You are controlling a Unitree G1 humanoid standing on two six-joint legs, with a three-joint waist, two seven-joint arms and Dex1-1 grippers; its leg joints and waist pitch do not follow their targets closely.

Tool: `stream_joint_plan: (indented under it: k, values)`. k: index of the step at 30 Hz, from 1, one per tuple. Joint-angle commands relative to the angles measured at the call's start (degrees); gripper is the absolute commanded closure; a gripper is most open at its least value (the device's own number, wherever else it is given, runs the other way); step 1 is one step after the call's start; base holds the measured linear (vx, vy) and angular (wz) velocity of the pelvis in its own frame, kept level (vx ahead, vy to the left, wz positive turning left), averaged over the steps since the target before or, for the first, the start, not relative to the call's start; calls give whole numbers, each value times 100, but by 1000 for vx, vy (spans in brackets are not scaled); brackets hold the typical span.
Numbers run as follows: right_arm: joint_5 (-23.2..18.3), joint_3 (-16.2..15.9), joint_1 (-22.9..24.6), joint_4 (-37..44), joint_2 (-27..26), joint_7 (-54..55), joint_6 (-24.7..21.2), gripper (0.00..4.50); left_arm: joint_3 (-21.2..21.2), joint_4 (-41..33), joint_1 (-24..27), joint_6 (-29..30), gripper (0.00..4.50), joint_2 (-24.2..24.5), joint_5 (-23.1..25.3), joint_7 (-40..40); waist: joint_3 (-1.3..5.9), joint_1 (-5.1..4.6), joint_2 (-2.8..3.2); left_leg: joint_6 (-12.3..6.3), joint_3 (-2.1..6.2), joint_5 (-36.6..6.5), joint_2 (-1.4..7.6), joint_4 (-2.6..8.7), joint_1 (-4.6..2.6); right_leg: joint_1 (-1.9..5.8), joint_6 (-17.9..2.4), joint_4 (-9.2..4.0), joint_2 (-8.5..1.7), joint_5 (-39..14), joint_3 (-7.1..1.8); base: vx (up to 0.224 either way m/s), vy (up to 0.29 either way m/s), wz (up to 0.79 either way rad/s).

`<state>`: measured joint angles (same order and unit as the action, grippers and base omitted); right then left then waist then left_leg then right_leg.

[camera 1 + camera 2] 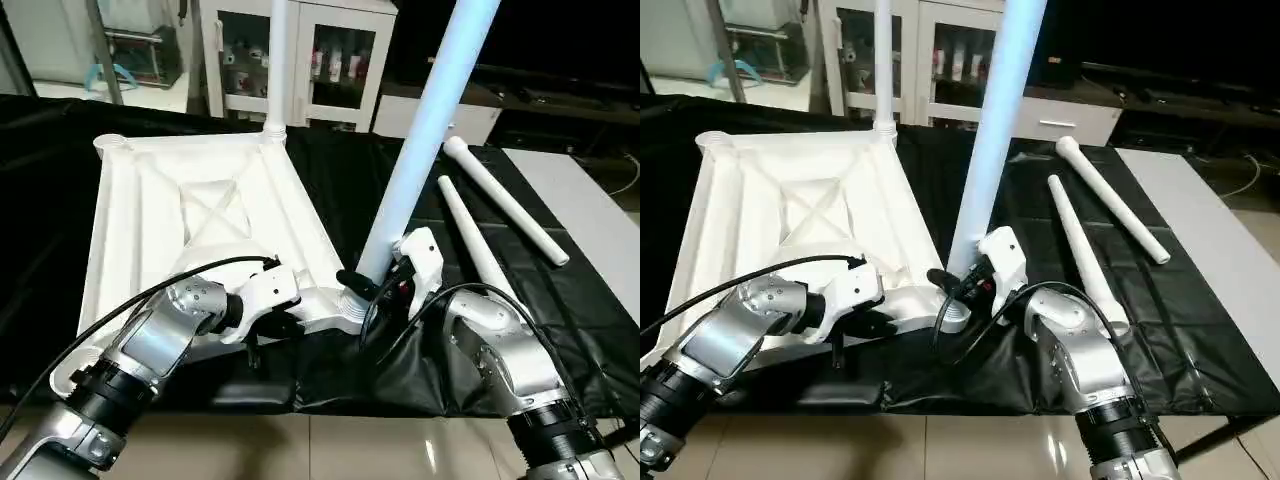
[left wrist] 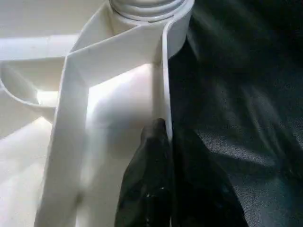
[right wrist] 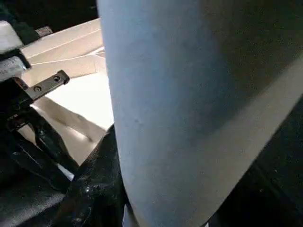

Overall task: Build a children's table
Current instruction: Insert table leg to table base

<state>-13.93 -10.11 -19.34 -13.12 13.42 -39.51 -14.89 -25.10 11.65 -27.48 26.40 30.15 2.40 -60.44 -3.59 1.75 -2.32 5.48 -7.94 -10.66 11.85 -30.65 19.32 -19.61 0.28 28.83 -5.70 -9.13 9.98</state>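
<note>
L gripper (image 1: 268,322), lower centre-left of frame: clenched on the near rim of the table top (image 1: 190,215), one finger (image 2: 149,156) inside the rim wall, other outside. R gripper (image 1: 372,285), lower centre: closed around base of a leg (image 1: 420,140) standing in the near corner socket (image 1: 352,310), tilted slightly right. Top lies underside up on black cover (image 1: 500,330), centre-left. 2nd leg (image 1: 280,60) upright in far corner, top centre. Two loose legs (image 1: 500,200) lie on cover, upper right.
</note>
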Motion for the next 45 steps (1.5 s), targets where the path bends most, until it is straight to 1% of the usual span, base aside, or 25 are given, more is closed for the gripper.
stream_joint_plan:
  k: [1,2,3,4,5,6,7,8,9,10,11,12,13,14,15,16,20,29,31,34,36,37,39,42,45]
  values:
    - [129,4,334,-519,136,30,-431,265,-59,100,37,141,450,105,208,34,74,-118,160,294,152,-4238,202,440,-139,7,139,-575,-363,-4699,-16,0,0,0]
    - [54,70,324,-467,110,21,-425,265,-36,87,38,126,450,83,201,73,93,14,228,388,177,-4820,424,852,242,397,-98,283,-257,-3481,-306,0,0,0]
    - [-18,123,313,-416,94,-7,-411,265,-18,82,29,128,450,56,191,123,46,278,289,511,-94,-5326,479,1205,322,297,-458,818,-44,-2072,-460,0,0,0]
    - [-54,146,308,-379,90,-26,-399,265,-13,80,23,131,450,44,185,139,48,227,116,359,-186,-5022,377,1107,117,92,-413,696,-45,-2234,-601,-3,-109,37]
    - [-82,164,303,-349,87,-41,-390,265,-10,78,19,133,450,35,180,151,-23,280,-291,198,-263,-3037,-175,-405,-766,-989,75,-852,-401,-5789,-631,104,-111,19]
    - [-146,184,284,-235,102,-100,-393,265,-15,91,-2,128,450,10,180,185,8,216,-193,-216,-4,-1078,-212,-683,-315,-558,-2,-797,-895,-6985,-1048,104,-111,19]
    - [-150,174,277,-204,117,-120,-399,265,-18,94,-8,124,450,4,184,194,187,346,-131,-120,147,-717,2,-96,240,169,-49,-224,-793,-5555,-1013,148,-5,-29]
    - [-150,174,277,-204,117,-120,-399,265,-18,94,-8,124,450,4,184,194,285,375,-34,4,129,-571,95,140,135,127,-213,-62,-534,-4118,-885,101,42,-15]
    - [-87,121,250,-209,159,-147,-415,265,-23,71,-9,156,450,6,180,195,298,269,12,-24,91,-1033,187,232,-166,-164,-587,110,-236,-2123,-799,101,42,-15]
    - [-52,97,239,-218,178,-153,-418,265,-23,59,-5,165,450,5,170,183,291,190,-7,24,86,-1046,183,242,-100,-109,-777,212,-183,-1451,-792,0,0,0]
    - [-52,97,239,-218,178,-153,-418,265,-23,59,-5,165,450,5,170,183,233,159,21,44,18,-1619,179,315,-71,-103,-1000,153,-180,-1465,-820,0,0,0]
    - [-16,70,231,-227,200,-173,-429,265,-24,47,2,166,450,3,163,177,215,112,-21,22,-45,-2384,127,274,-158,-198,-954,40,-186,-2410,-836,0,0,0]
    - [11,47,229,-227,224,-198,-437,265,-23,35,9,161,450,3,156,172,224,107,-31,0,-58,-2616,89,243,-194,-248,-828,-48,-228,-3101,-879,0,0,0]
    - [23,36,229,-225,235,-209,-437,265,-22,29,11,163,450,3,153,170,225,106,-22,-12,-43,-2594,93,252,-168,-239,-760,-63,-239,-3257,-896,0,0,0]
    - [34,14,235,-225,255,-226,-429,265,-21,22,20,153,450,5,154,175,241,87,-31,-18,-9,-2483,114,287,-89,-191,-638,-64,-251,-3332,-897,0,0,0]
    - [36,10,236,-226,258,-230,-427,265,-21,22,22,151,450,5,154,176,249,89,-35,-14,-1,-2426,120,293,-67,-180,-590,-65,-256,-3319,-893,0,0,0]
    - [66,-51,258,-199,284,-287,-455,265,-14,-13,52,138,450,27,134,173,265,90,-51,-21,-20,-2247,128,315,-49,-180,-595,-66,-243,-3028,-899,0,0,0]
    - [248,-98,199,-415,243,-86,-366,265,111,-134,115,213,450,30,41,224,281,91,-64,-1,-20,-2201,126,315,-38,-178,-572,-61,-252,-3101,-901,0,0,0]
    - [284,-57,115,-542,173,42,-296,265,169,-169,152,323,450,6,4,283,280,67,-45,34,-10,-2315,123,317,-43,-188,-558,-70,-247,-3196,-888,0,0,0]
    - [389,64,-169,-949,-55,451,-59,265,319,-252,254,668,450,-132,-15,599,269,-13,-60,81,13,-2498,107,313,-30,-198,-540,-100,-251,-3450,-856,0,0,0]
    - [407,93,-229,-1029,-102,540,-22,265,339,-281,273,736,450,-164,-18,658,278,-49,-63,57,31,-2483,102,315,-2,-172,-460,-118,-258,-3564,-843,0,0,0]
    - [447,229,-517,-1421,-302,932,157,265,431,-455,336,1076,450,-345,-21,937,281,-74,-79,57,30,-2482,108,311,-7,-186,-477,-106,-263,-3535,-846,0,0,0]
    - [460,279,-622,-1568,-369,1065,227,265,463,-517,353,1195,450,-411,-19,1033,284,-113,-69,81,36,-2467,105,313,0,-182,-527,-103,-255,-3471,-836,0,0,0]
    - [455,446,-923,-2032,-543,1408,437,265,579,-612,353,1461,450,-650,23,1373,299,-173,-80,37,5,-2268,112,304,24,-169,-741,-58,-226,-2798,-858,0,0,0]
    - [414,644,-1313,-2626,-746,1814,670,265,682,-704,325,1747,450,-1000,80,1800,304,-206,-45,37,-21,-2097,104,286,30,-158,-946,-5,-216,-2383,-872,0,0,0]
